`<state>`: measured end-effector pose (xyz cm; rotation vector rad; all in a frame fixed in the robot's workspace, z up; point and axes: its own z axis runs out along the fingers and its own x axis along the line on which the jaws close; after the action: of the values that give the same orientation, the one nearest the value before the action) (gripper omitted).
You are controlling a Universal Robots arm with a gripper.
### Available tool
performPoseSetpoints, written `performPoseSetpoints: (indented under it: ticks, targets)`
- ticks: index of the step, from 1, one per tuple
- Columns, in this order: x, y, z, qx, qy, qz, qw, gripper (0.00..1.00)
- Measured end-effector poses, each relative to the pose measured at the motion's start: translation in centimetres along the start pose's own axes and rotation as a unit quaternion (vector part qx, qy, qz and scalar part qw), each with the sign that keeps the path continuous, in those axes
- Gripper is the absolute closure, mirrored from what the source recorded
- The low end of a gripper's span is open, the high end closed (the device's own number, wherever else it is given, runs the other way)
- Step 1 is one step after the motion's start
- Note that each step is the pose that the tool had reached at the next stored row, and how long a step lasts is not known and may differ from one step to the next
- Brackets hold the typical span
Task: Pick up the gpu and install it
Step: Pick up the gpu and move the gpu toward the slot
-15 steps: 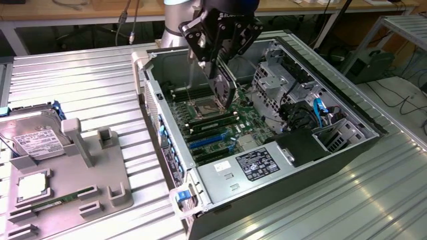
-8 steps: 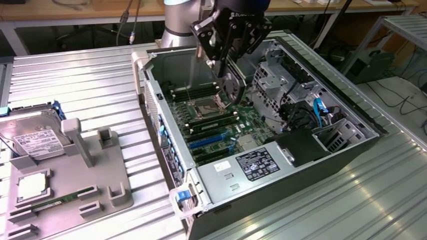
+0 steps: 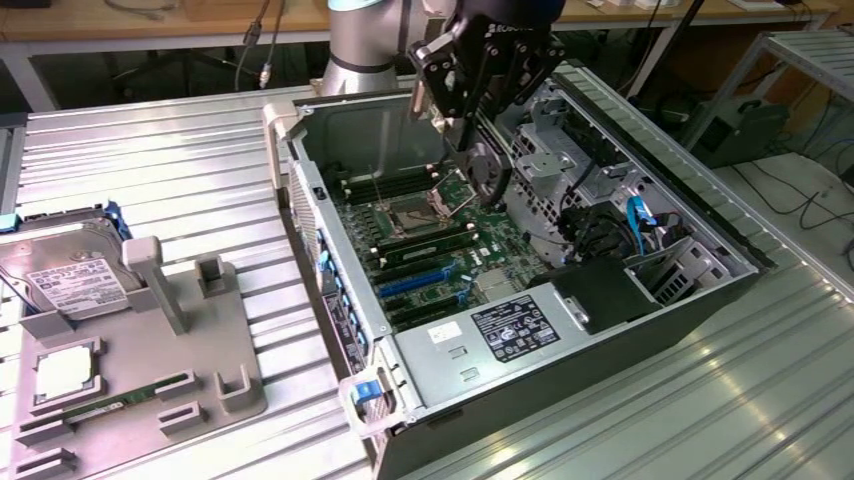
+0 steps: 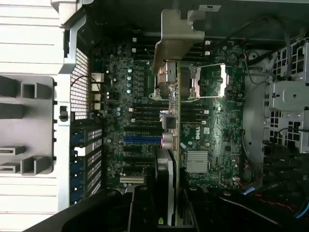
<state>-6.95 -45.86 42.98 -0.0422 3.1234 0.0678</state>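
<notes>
The gpu [image 3: 489,172], dark and edge-on with a silver bracket [image 4: 176,34] at one end, hangs clamped in the part-closed gripper [image 3: 467,135] just above the motherboard [image 3: 430,255] inside the open computer case [image 3: 310,215], which lies on a ribbed metal surface [image 3: 160,170].

The gpu [image 4: 178,140] is a thin dark card with a silver metal end. It stands on its edge in the air over the motherboard [image 4: 217,121].
</notes>
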Motion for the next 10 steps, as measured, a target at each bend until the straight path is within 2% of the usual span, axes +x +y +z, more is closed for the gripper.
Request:
performPoseSetpoints:
  ticks: [3,10]
  targets:
    - [-0.7,-0.02,0.01,0.0,0.0,0.0,1.0,0.72]
    - [-3.0,-0.08,0.06,0.0,0.0,0.0,1.0,0.72]
